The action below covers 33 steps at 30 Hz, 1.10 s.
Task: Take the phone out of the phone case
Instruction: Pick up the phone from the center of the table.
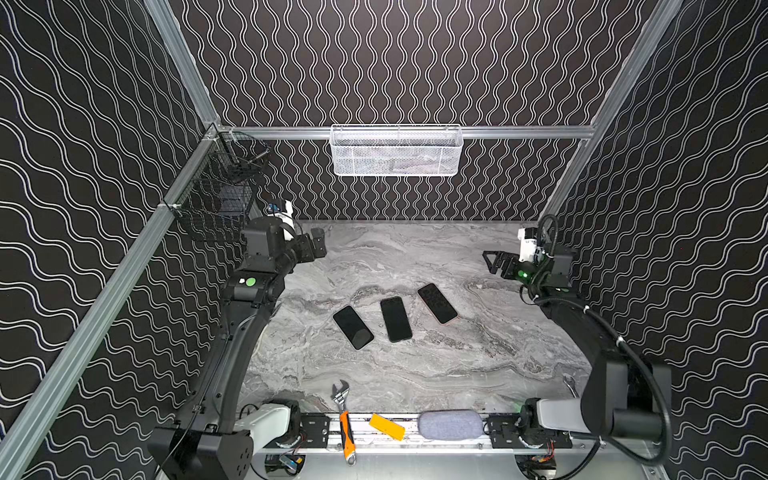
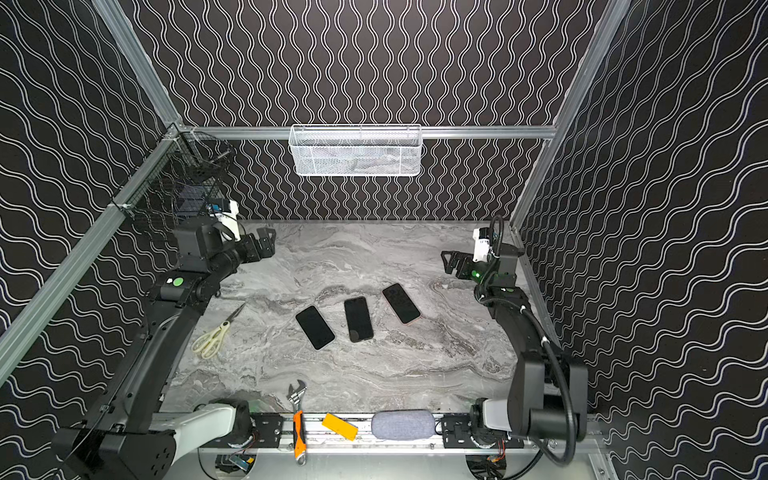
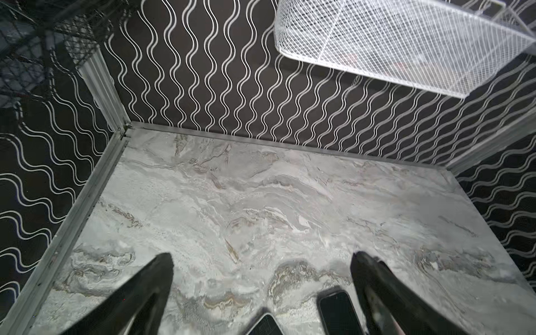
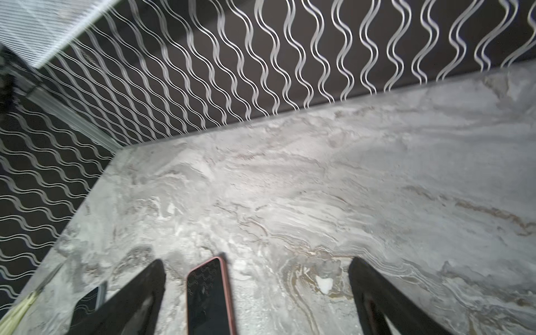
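Marble tabletop (image 1: 415,374); left gripper (image 1: 319,243), right gripper (image 1: 490,262) aloft, jaws wide

The table (image 1: 436,374) is grey-veined marble, walls (image 1: 395,62) black with white waves, one phone (image 1: 437,303) pink-edged.

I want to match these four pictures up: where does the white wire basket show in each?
Top view: basket hangs mid back wall, above centre.
Top view: basket there too, slightly further left.
Left wrist: basket looms large, high on the back wall.
Right wrist: only a blurred corner of the basket shows.
Shared landmark: the wavy-lined back wall behind it.
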Tool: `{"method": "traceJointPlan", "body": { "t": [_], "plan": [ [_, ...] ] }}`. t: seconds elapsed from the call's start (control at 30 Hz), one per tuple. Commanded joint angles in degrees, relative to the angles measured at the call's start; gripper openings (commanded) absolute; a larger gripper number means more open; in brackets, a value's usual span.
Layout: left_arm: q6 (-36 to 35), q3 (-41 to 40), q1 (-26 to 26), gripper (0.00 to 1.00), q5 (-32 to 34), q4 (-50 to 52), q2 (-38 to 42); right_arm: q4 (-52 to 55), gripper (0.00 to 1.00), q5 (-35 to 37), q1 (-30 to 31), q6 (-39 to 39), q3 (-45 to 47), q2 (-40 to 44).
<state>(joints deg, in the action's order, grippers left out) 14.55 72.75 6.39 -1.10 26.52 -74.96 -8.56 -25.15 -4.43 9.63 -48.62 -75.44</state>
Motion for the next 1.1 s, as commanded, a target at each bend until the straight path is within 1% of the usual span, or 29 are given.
{"method": "traceJointPlan", "body": {
  "t": [0.0, 0.07, 0.17, 0.23, 0.3, 0.37, 0.43, 0.53, 0.57, 0.67, 0.73, 0.9, 0.97, 1.07],
  "plan": [
    [-4.1, -1.3, 0.0, 0.99, -1.7, 1.2, 0.1, 0.6, 1.00, 5.3, 0.2, 1.3, 2.5, 5.9],
    [-4.1, -3.7, 0.0, 0.99, -0.2, -0.3, 0.5, -0.8, 1.00, 10.1, 0.2, 1.1, 4.9, 10.3],
    [-4.2, -5.0, 0.0, 0.99, -0.3, -0.9, 1.0, -0.8, 1.00, 14.0, 0.0, 1.3, 7.0, 13.6],
    [-4.8, -5.7, 0.0, 0.99, -1.1, -1.5, 1.8, 0.1, 0.99, 15.3, -0.1, 0.5, 7.6, 14.5],
    [-6.1, -6.6, 0.0, 0.99, -3.2, -2.2, 2.9, 0.3, 0.99, 16.0, -0.1, 2.0, 8.3, 15.1],
    [-5.9, -8.0, 0.0, 0.99, -4.0, -3.9, 3.9, -3.1, 0.99, 15.0, -0.1, 3.0, 10.3, 16.0],
    [-5.1, -8.5, 0.0, 0.99, -1.9, -4.4, 4.3, -7.4, 0.99, 12.2, -0.2, 3.5, 12.0, 16.5],
    [-5.7, -8.7, 0.0, 0.99, 0.2, -4.2, 4.5, -8.3, 0.99, 5.8, -0.1, 2.4, 11.5, 17.6],
    [-5.3, -8.9, 0.0, 0.99, 0.7, -4.3, 4.7, -8.2, 0.99, 5.1, -0.1, 2.6, 11.3, 18.2],
    [-4.3, -9.9, 0.0, 0.99, 2.3, -5.7, 5.0, -6.7, 0.99, 4.2, -0.1, 1.2, 10.2, 18.7],
    [-3.8, -10.2, 0.0, 0.99, 2.1, -6.4, 4.8, -5.2, 0.99, 4.4, -0.1, 0.7, 9.9, 18.1],
    [-3.7, -10.5, 0.0, 0.99, -0.9, -7.4, 4.4, -4.0, 1.00, -4.6, -0.1, -0.8, 9.6, 15.5],
    [-3.4, -10.3, 0.0, 0.99, -0.5, -7.0, 4.2, -1.1, 1.00, -5.2, 0.0, -0.9, 8.4, 13.9],
    [-3.4, -9.2, 0.0, 0.99, 0.8, -5.3, 3.5, 6.0, 1.00, -1.8, 2.2, -2.8, 5.8, 11.7]
  ]
}}
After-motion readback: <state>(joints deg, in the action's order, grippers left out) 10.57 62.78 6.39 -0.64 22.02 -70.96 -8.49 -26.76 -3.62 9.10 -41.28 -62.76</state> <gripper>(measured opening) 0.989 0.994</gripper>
